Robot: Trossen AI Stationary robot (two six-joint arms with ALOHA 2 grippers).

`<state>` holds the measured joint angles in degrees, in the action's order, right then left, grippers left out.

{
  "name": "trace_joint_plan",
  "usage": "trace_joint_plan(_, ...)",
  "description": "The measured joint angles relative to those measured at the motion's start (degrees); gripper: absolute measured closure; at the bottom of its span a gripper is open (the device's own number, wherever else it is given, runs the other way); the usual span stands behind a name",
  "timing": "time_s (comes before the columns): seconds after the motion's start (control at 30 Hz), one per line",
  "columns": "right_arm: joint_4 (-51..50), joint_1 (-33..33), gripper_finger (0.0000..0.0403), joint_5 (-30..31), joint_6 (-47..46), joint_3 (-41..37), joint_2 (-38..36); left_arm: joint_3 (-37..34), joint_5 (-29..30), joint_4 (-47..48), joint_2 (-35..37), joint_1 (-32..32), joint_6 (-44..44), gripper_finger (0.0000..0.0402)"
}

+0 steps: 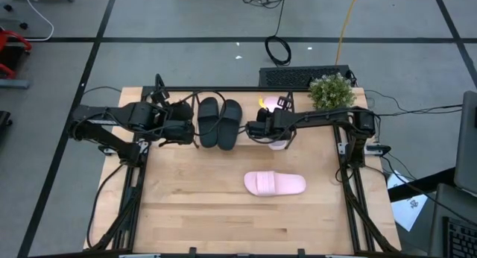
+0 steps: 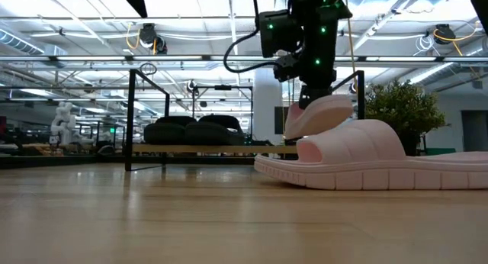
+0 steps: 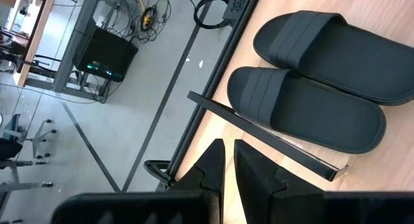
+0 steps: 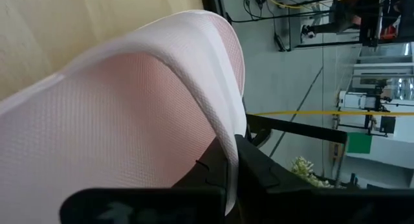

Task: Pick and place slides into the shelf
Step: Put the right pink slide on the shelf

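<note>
Right gripper (image 4: 229, 162) is clamped on a pale pink slide (image 4: 129, 107), holding it tilted in the air over the right end of the shelf (image 1: 223, 90) at the far edge of the light wooden table (image 1: 194, 206). The two black slides (image 1: 219, 122) sit side by side on the shelf. Left gripper (image 3: 228, 160) hovers beside them, fingers nearly together, gripping nothing. The other pink slide (image 1: 275, 183) lies flat mid-table. A potted plant (image 1: 331, 90) stands at the far right corner; grey floor with black lines and cables surrounds the table.
</note>
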<state>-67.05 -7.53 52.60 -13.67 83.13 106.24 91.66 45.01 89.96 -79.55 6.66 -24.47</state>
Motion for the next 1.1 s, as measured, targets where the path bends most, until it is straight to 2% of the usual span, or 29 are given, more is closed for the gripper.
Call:
trace_joint_plan(0.7,7.28,-0.04,0.0402,1.57,1.01,-5.99,-0.02,0.00,-0.04,0.00,0.00,0.00,0.00,0.0366)
trace_joint_plan(1.1,7.42,-0.13,0.0402,2.06,0.75,-7.39,-0.02,0.00,-0.17,0.00,0.00,0.00,-0.48,0.0366)
